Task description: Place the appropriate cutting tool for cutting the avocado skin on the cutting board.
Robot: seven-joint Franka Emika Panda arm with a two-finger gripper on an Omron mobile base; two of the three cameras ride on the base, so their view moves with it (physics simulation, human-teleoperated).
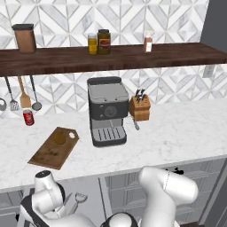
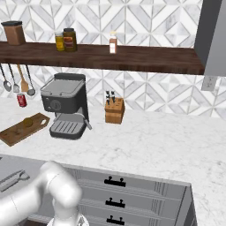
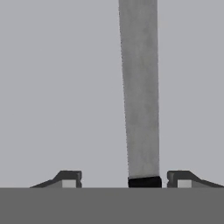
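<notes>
Pincer set over the knife, grasp step in hand.

Left base view: cutting board (image 1: pixel 54 147) lay on the bench left of the coffee machine (image 1: pixel 106 111). Right base view: board again left of the machine. Hand view: pincer (image 3: pixel 124 178) stood partly open, holding nothing, fingertips (image 3: pixel 70 178) straddling the knife (image 3: pixel 140 92), blade running away from its black handle end. Next, I judged: shut on the handle, lift, carry to the board.
</notes>
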